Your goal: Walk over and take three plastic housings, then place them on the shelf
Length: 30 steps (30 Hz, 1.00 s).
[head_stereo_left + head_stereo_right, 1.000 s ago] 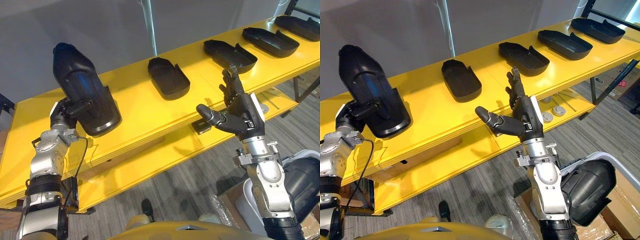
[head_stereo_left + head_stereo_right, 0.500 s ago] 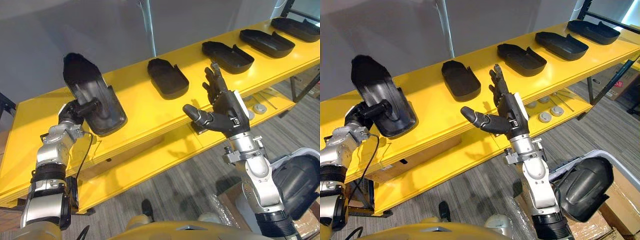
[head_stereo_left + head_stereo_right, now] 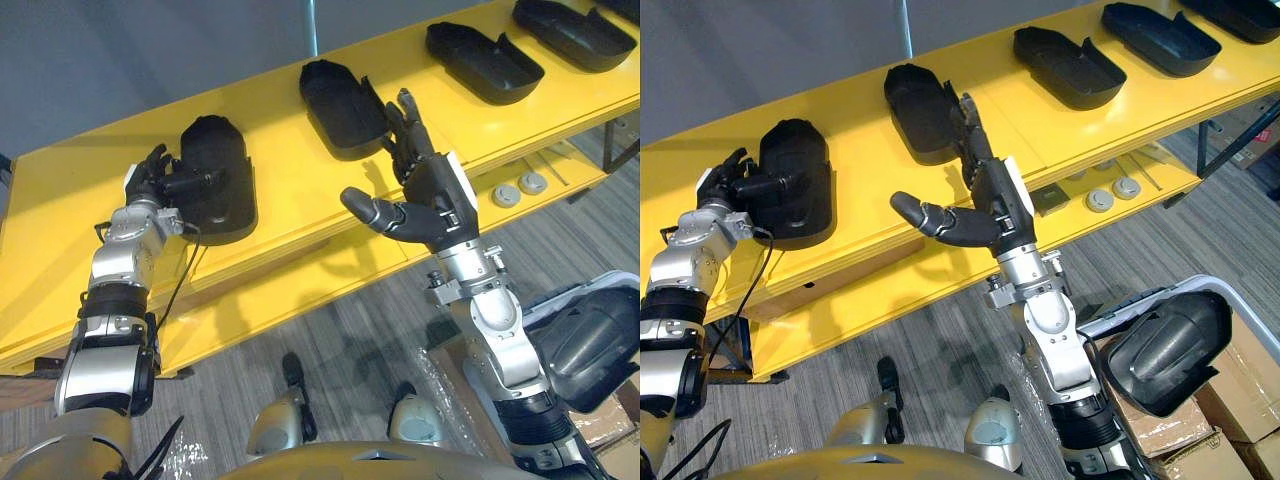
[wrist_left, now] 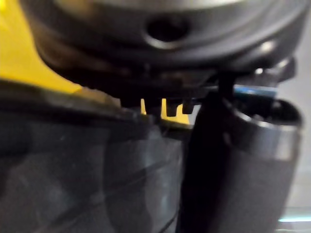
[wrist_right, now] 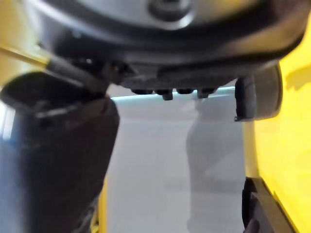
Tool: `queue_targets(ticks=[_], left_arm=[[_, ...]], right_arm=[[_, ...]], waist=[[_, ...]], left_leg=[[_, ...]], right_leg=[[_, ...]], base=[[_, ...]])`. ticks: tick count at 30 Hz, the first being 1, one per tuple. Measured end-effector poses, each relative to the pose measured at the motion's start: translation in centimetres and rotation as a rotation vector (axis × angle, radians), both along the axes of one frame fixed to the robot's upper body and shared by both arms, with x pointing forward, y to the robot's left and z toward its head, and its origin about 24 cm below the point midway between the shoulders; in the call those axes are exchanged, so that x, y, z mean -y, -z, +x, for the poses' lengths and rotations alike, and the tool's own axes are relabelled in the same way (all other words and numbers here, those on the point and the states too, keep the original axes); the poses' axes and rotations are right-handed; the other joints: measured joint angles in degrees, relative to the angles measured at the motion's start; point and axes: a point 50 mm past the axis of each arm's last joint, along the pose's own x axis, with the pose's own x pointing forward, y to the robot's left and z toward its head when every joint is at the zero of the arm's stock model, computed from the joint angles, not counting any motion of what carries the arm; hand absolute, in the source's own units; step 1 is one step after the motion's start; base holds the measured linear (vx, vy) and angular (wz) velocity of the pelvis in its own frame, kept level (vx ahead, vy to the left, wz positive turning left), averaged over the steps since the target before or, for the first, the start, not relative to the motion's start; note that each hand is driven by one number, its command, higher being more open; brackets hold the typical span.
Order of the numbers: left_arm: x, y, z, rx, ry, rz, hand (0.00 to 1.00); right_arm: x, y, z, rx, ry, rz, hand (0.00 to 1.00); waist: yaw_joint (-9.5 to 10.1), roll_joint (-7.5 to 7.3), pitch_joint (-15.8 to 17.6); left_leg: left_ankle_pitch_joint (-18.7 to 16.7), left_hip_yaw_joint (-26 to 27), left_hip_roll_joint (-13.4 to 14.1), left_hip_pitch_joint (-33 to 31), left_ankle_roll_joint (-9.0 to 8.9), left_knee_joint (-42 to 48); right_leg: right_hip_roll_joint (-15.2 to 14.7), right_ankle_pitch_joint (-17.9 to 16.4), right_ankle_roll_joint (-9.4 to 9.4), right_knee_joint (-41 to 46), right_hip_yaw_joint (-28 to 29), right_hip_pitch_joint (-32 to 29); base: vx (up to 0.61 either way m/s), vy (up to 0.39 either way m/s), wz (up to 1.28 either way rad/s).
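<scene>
A black plastic housing (image 3: 222,170), smooth and rounded at one end, is laid flat on the top board of the yellow shelf (image 3: 290,195). It is being let go at its edge by the left hand (image 3: 150,185), the thumb being held over its glossy surface. Other housings (image 3: 342,95) of the same shell-like shape are ranged along the shelf. The right hand (image 3: 432,198) is held above the shelf's front edge with fingers straight and thumb spread; nothing is carried in it.

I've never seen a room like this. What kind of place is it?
Probably a workshop or factory: a long yellow shelf, a row of black housings on it, cardboard boxes on the floor.
</scene>
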Motion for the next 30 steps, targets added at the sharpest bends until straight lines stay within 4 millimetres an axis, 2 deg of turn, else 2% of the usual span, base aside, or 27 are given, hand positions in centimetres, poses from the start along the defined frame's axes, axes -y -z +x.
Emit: queue_targets(ticks=[10, 15, 17, 19, 22, 24, 26, 30], left_arm=[[-0.6, -0.7, -0.1, 0.050, -0.121, 0.015, 1.00], [-1.1, -0.7, -0.4, 0.058, -0.220, 0.025, 1.00], [-1.5, -1.1, -0.6, 0.090, -0.248, 0.019, 1.00], [-1.8, -2.3, -1.0, 0.191, -0.261, 0.005, 1.00], [-0.9, -5.0, -2.1, 0.372, -0.202, -0.028, 1.00], [0.4, -6.9, -3.0, 0.501, -0.142, -0.035, 1.00], [1.0, -7.4, -3.5, 0.551, -0.114, -0.040, 1.00], [1.7, -6.9, -4.6, 0.562, -0.063, -0.040, 1.00]], right_arm=[[-0.1, -0.2, 0.0, 0.006, 0.013, 0.014, 1.00], [-0.7, -0.1, -0.3, 0.014, -0.013, 0.005, 1.00], [-1.1, -0.1, -0.4, 0.027, -0.031, 0.008, 1.00], [-1.4, -0.1, -0.6, 0.038, -0.052, 0.010, 1.00], [-2.0, 0.0, -0.7, 0.033, -0.088, 0.007, 1.00], [-3.3, 0.1, -0.9, 0.028, -0.141, 0.008, 1.00], [-4.5, -0.1, -1.0, 0.037, -0.198, 0.003, 1.00], [-6.4, -0.2, -1.3, 0.041, -0.284, 0.000, 1.00]], waist=[[-0.33, -0.01, 1.3], [0.12, 0.02, 1.3], [0.27, 0.01, 1.3], [0.79, 0.04, 1.2], [1.45, -0.07, 0.9], [2.56, 0.01, -0.4], [2.82, 0.03, -1.6], [4.04, 0.21, -4.6]], left_leg=[[0.1, 0.0, 0.0, 0.2, 0.14, -0.1], [0.2, 0.1, 0.0, 2.5, 0.28, -0.1], [-0.2, 0.1, 0.1, 3.0, -0.03, -0.2], [-0.6, 0.0, 0.2, 3.4, -0.28, -0.1], [-0.8, -0.4, 0.0, 4.0, -0.25, -0.2], [-0.7, -1.1, 0.0, 4.1, -0.04, -0.2], [-0.7, -1.8, -0.1, 4.4, -0.05, -0.2], [-1.0, -3.1, -0.3, 5.0, -0.33, -0.2]], right_leg=[[-0.2, -0.6, -0.05, 1.1, 0.0, -0.3], [-0.2, -0.7, 0.19, 0.8, -0.2, 2.1], [-0.1, -0.8, 0.16, 0.6, -0.5, 2.9], [0.1, -0.8, 0.21, 0.1, -0.8, 3.6], [0.1, -0.6, 0.47, -0.9, -1.6, 5.1], [0.1, -0.4, 0.67, -1.9, -2.5, 6.1], [0.2, -0.4, 0.72, -2.6, -3.4, 7.3], [0.3, -0.2, 1.03, -4.6, -5.5, 9.7]], base=[[0.00, 0.000, 0.00], [0.04, -0.042, -0.01], [0.01, -0.032, 0.02], [0.01, -0.012, 0.02], [0.03, -0.014, 0.09], [0.05, -0.018, 0.14], [0.05, -0.035, 0.19], [0.04, -0.038, 0.19]])
